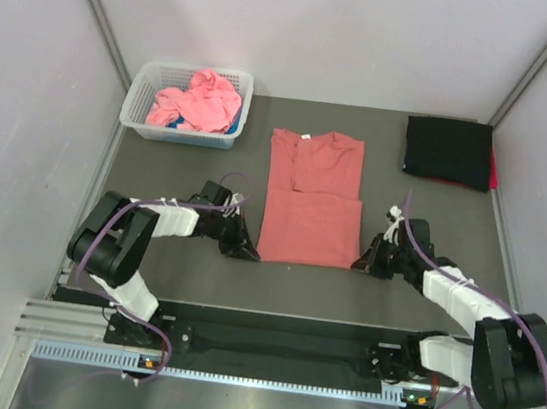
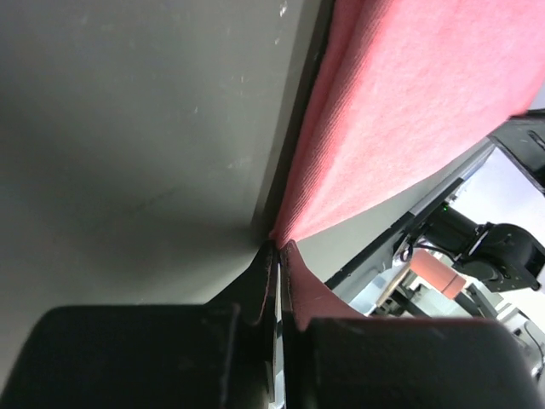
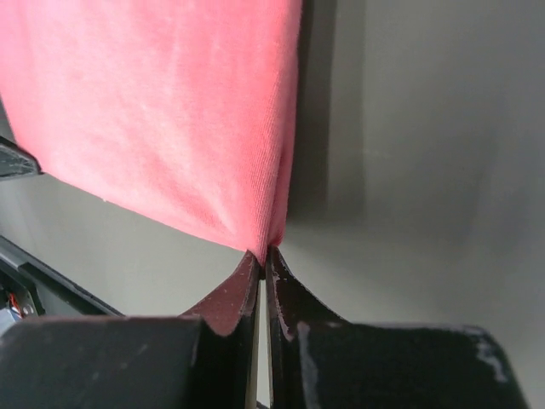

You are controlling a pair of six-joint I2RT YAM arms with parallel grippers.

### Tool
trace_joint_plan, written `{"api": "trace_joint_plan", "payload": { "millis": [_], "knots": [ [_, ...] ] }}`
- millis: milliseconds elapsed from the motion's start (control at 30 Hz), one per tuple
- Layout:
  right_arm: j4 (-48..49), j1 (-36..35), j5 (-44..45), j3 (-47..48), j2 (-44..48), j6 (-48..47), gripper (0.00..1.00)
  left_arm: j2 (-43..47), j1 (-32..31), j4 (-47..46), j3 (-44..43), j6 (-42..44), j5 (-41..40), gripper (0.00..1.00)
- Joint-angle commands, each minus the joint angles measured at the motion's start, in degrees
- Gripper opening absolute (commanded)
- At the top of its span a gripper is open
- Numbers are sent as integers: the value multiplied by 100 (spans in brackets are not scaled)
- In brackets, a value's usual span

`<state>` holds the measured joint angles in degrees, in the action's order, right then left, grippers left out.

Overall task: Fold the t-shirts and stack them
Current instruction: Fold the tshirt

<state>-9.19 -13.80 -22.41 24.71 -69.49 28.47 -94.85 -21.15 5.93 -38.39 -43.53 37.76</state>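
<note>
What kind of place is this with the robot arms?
Probably a robot lab booth, not a home: plain pale walls enclose a dark grey table, and black-and-white robot arms are bolted to a metal rail at its near edge.

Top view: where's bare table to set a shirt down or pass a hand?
Bare grey table between the salmon-red t-shirt and the folded black t-shirt; also between the white lattice basket and the left arm. Crowded at its near corners, pinched by left end effector and right end effector.

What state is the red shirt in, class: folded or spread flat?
Partly folded: the red shirt lies as a narrow strip, sleeves tucked in. Left gripper and right gripper pinch its near corners.
</note>
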Motion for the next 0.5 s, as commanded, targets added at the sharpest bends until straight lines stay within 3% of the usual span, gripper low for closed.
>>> {"api": "trace_joint_plan", "payload": {
  "millis": [0,467],
  "knots": [
    [-302,79,290,-133,523,-114,0,439,-4,276,139,117,-357,0],
    [-900,71,395,59,1438,-166,0,1354,-74,768,-62,-77,-339,0]
  ]
}}
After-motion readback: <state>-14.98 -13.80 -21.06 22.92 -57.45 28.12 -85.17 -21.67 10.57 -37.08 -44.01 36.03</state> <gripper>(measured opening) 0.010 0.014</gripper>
